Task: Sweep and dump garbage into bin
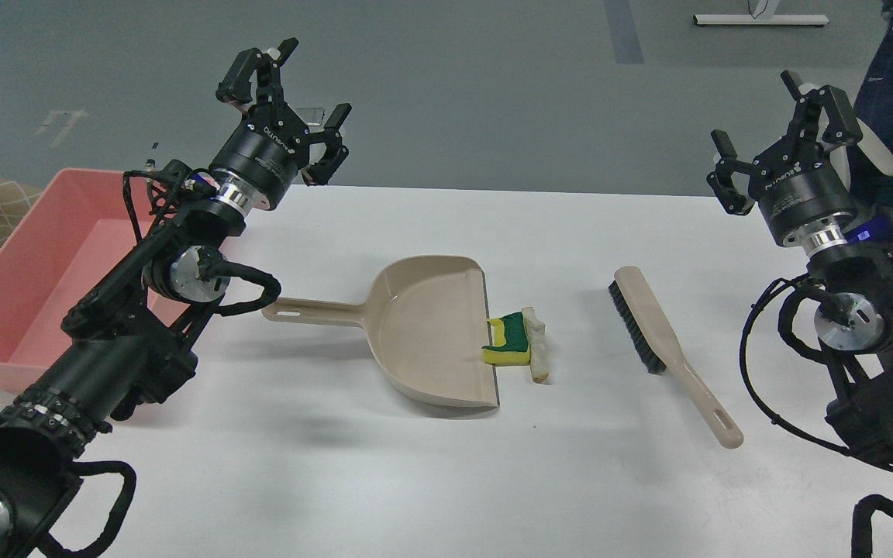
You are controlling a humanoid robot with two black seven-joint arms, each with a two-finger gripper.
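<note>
Sponge [510, 342] and bread slice [537, 346] lie touching at the dustpan's [423, 329] lip, between both raised pincers. Left pincer [284, 105] is spread, empty, beside the pink bin [43, 256]; right pincer [784, 132] is spread raised to the right of and beyond the brush [648, 325].

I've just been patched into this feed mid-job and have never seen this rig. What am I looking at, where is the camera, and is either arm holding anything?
This single picture comes from the robot's own head, looking forward and down at a white table. The two black jointed arms are the robot's own. Its left tool and right tool both hang open above the table, holding nothing.

On the table lie a beige plastic dustpan with a long handle, and at its open edge a yellow sponge with a dark green layer, touching a white bread slice with crust. Further right lies a beige hand brush with black bristles. At the left edge sits a large shallow pink plastic tray, the bin for the garbage.
</note>
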